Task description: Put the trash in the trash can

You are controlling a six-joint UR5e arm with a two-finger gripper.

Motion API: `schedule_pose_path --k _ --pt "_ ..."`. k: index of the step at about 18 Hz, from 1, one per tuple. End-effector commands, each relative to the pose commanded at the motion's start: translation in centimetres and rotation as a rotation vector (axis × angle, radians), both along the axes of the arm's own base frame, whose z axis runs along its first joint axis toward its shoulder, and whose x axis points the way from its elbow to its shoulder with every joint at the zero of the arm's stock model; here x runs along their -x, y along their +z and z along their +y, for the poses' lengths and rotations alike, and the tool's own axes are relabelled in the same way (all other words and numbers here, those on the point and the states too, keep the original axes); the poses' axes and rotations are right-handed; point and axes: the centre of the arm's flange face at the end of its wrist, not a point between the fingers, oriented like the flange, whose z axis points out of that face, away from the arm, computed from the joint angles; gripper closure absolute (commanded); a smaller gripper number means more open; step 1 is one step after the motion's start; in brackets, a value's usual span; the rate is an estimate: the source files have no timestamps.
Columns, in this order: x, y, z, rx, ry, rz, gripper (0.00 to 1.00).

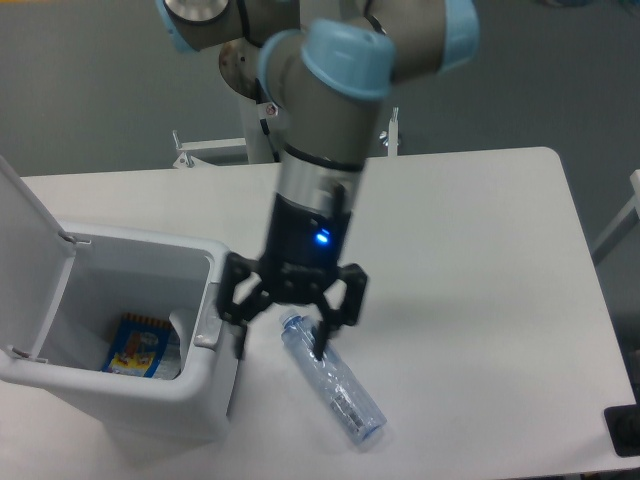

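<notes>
Far left: trash can, a white boxy bin with rounded corners, standing at the near-left corner of the white table. Flip lid swung up and back on the left side, leaving the mouth fully open to the top. Grey latch on the right rim, facing the arm. Inside, at the bottom: a blue-and-yellow printed packet lying flat, with a pale, translucent-white wrapper tucked against the right inner wall beside it; hard to make out its shape.

Just right of the bin: gripper, black, blue light lit on its body, tilted well off straight down. Fingers spread wide, nothing between them. Left fingertip close beside the bin's right wall near the latch; contact cannot be told. Right fingertip over the upper part of the clear plastic bottle, near its neck.

Bottle lying flat on the table, bluish, crinkled label showing through, cap end toward the gripper, base angled toward the near-right. Base close to the table's front edge. Narrow strip of bare tabletop between bottle and bin.

Further right: broad open white surface out to the rounded far-right corner and the right edge.
</notes>
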Motion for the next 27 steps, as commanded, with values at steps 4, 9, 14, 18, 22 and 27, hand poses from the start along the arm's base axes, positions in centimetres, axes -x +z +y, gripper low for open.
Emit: schedule_pose_path --k 4,9,14,18,22,27 --pt "4.6 -5.5 -1.1 0.077 0.065 -0.036 0.0" --pt "7.4 -9.7 -0.4 0.174 0.107 -0.028 0.0" --pt "9.2 -12.2 1.0 0.302 0.111 -0.105 0.0" --pt "8.9 -14.2 2.1 0.421 0.062 -0.135 0.0" --pt "9.0 -15.7 2.9 0.45 0.053 -0.145 0.0" --pt "8.7 -18.1 4.5 0.537 0.039 -0.134 0.0"
